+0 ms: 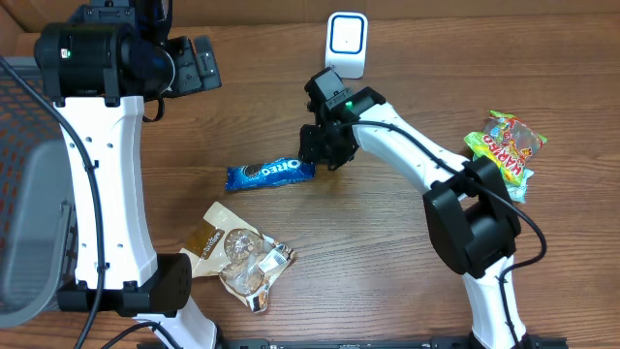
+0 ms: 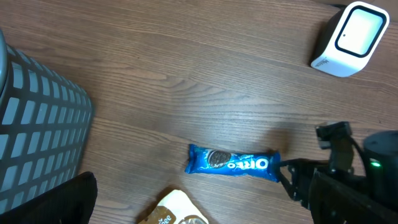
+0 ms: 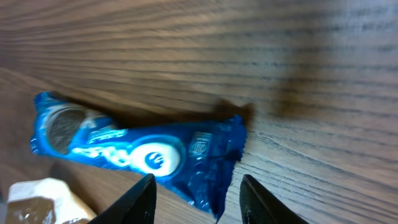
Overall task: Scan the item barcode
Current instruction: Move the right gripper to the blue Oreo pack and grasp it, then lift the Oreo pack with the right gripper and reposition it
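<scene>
Wooden table [image 1: 368, 257] bears an Oreo pack [image 1: 271, 174], its end between part-open right jaws; left jaws wide.

A blue Oreo pack [image 1: 271, 174] lies flat on the wooden table [image 1: 387, 281], logo facing up, sealed, its length running left to right on a slight slant. The white scanner [image 1: 346, 44] stands well apart from it, near the far edge.

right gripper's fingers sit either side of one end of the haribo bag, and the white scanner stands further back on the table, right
Not quite. The right gripper has its fingers either side of one end of the blue Oreo pack, as the right wrist view shows. The Haribo bag lies apart, off to the side. The white scanner does stand further back on the table.
</scene>
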{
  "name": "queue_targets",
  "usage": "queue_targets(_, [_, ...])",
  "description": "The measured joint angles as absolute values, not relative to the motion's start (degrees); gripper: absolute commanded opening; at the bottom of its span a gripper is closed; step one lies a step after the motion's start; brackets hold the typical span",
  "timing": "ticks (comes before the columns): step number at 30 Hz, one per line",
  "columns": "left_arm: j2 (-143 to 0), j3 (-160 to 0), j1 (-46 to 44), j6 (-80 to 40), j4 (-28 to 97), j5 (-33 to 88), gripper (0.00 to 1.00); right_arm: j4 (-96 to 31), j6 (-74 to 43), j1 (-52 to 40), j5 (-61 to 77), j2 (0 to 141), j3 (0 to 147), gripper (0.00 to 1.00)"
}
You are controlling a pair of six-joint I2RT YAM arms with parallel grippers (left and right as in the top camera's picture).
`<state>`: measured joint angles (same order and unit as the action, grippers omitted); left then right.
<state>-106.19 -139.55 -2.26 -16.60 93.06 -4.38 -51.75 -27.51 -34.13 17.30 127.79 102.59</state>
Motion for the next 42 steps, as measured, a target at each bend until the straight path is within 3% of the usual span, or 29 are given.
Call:
queue_targets(10, [-106.19, -139.55, -2.26, -16.6, 93.06, -4.38, 1.0, -51.92, -30.24, -36.84, 15.88, 129.12, 101.93, 0.4])
queue_targets(13, [-106.19, -139.55, -2.26, -16.6, 93.06, -4.38, 1.0, -50.13, -30.83, -37.45, 15.22, 129.12, 100.22, 0.31])
queue_targets(17, [-106.19, -139.55, -2.26, -16.6, 93.06, -4.36, 1.0, -49.58, -31.0, -37.5, 15.27, 129.1, 99.18, 0.04])
queue_targets(24, [-106.19, -139.55, -2.26, -16.6, 93.06, -4.38, 1.0, -55.48, -30.96, -37.01, 15.53, 128.68, 99.61, 0.04])
queue_targets(35, [-106.19, -139.55, -2.26, -16.6, 93.06, -4.38, 0.99, -89.82, -20.97, -30.0, 8.97, 125.73, 104.31, 0.04])
queue_targets(36, [-106.19, -139.55, -2.26, -16.6, 93.06, -4.38, 1.0, -90.72, -20.14, -29.61, 7.94, 125.51, 104.36, 0.13])
queue_targets(38, [-106.19, -139.55, -2.26, -16.6, 93.06, -4.38, 1.0, -90.35, -18.48, -29.23, 6.68, 125.43, 104.36, 0.47])
queue_targets(39, [-106.19, -139.55, -2.26, -16.6, 93.06, -4.36, 1.0, -89.36, -17.06, -29.17, 6.31, 125.43, 104.36, 0.53])
queue_targets(42, [-106.19, -139.55, -2.26, -16.6, 93.06, -4.36, 1.0, -83.33, -12.75, -29.17, 5.5, 125.43, 104.4, 0.59])
